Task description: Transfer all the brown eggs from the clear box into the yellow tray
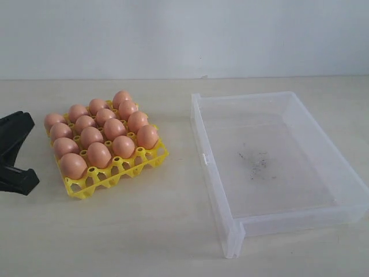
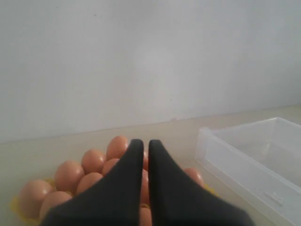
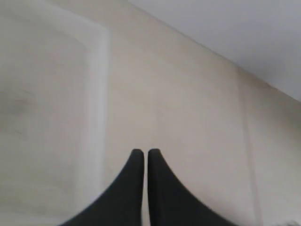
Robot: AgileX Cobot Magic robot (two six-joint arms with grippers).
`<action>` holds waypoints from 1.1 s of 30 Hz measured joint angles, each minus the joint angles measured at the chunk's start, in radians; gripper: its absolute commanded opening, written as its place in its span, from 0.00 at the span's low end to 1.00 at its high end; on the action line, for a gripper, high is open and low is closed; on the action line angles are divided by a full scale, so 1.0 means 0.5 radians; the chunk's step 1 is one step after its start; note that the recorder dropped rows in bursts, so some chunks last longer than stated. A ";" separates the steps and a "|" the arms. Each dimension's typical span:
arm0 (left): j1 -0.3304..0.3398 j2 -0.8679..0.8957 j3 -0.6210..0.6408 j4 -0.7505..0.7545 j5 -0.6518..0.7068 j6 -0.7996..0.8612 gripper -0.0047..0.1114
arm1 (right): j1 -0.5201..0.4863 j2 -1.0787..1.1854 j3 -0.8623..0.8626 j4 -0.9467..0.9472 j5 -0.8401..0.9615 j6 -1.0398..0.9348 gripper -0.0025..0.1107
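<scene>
Several brown eggs (image 1: 99,130) sit in the cups of the yellow tray (image 1: 98,183) on the left of the table. To its right the clear box (image 1: 209,164) holds no eggs and has dark scuffs on its floor. My left gripper (image 2: 146,143) is shut with nothing in it, hovering just short of the eggs (image 2: 94,160), and the box (image 2: 244,162) is off to one side. Its black body (image 1: 16,151) shows at the left edge of the exterior view. My right gripper (image 3: 144,152) is shut and empty over pale table; the exterior view does not show it.
A white wall (image 1: 184,34) runs along the back of the beige table (image 1: 161,231). A faint translucent band (image 3: 96,94) in the right wrist view looks like a wall of the box. A strip of bare table separates tray and box.
</scene>
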 measured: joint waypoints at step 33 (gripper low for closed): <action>0.000 -1.313 0.114 0.260 0.616 -0.243 0.07 | 0.000 -1.484 1.193 0.338 -1.108 -0.231 0.02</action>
